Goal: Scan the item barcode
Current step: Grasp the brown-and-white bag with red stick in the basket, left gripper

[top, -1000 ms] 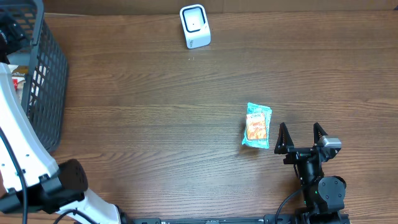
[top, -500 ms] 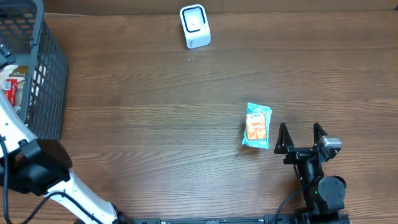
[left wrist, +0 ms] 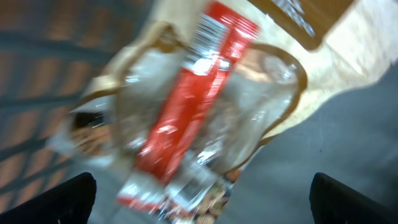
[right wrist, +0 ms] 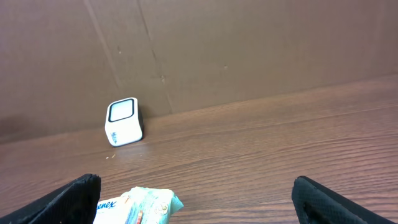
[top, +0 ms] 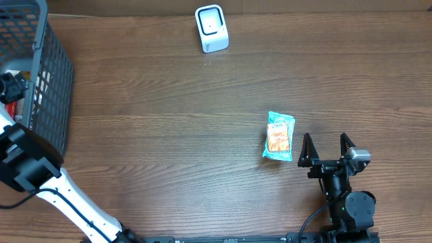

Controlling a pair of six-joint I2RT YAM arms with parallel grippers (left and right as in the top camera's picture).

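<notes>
Two grippers, both with jaws spread wide and gripping nothing. My left gripper (left wrist: 202, 199) hangs inside the wire basket (top: 50, 74) at the left edge of the wooden surface (top: 148, 135), right over a clear packet with a red label (left wrist: 193, 106); it's blurred, with what looks like a barcode at the label's top end. My right gripper (top: 327, 150) is held up at the near right, just beside the teal snack packet (top: 279, 136), which lies flat. The white scanner (top: 212, 28) stands well apart at the far edge.
</notes>
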